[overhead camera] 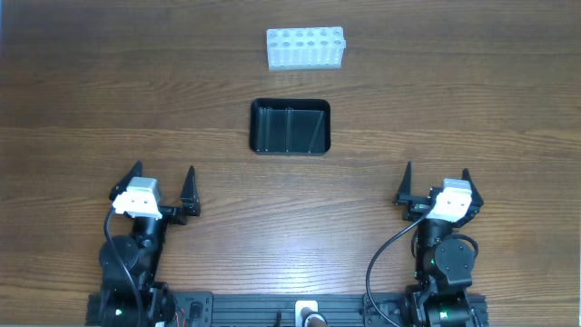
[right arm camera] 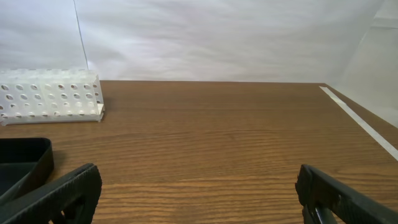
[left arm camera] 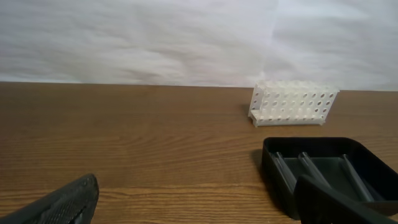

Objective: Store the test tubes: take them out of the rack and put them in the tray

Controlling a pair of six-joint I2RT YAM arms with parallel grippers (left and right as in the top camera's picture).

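Observation:
A white perforated test tube rack [overhead camera: 306, 48] stands at the far middle of the wooden table; its holes look empty in the left wrist view [left arm camera: 292, 103] and the right wrist view [right arm camera: 50, 96]. In front of it sits a black tray [overhead camera: 290, 126] holding clear test tubes [overhead camera: 290, 128] lying side by side, also visible as test tubes [left arm camera: 310, 167] in the tray [left arm camera: 273, 168]. My left gripper [overhead camera: 164, 183] is open near the front left, well short of the tray. My right gripper [overhead camera: 437, 184] is open at the front right, nothing between its fingers.
A pale wall or backdrop rises behind the table's far edge. A strip of light tape [right arm camera: 360, 122] runs along the table's right side. Bare wood lies between the grippers and the tray.

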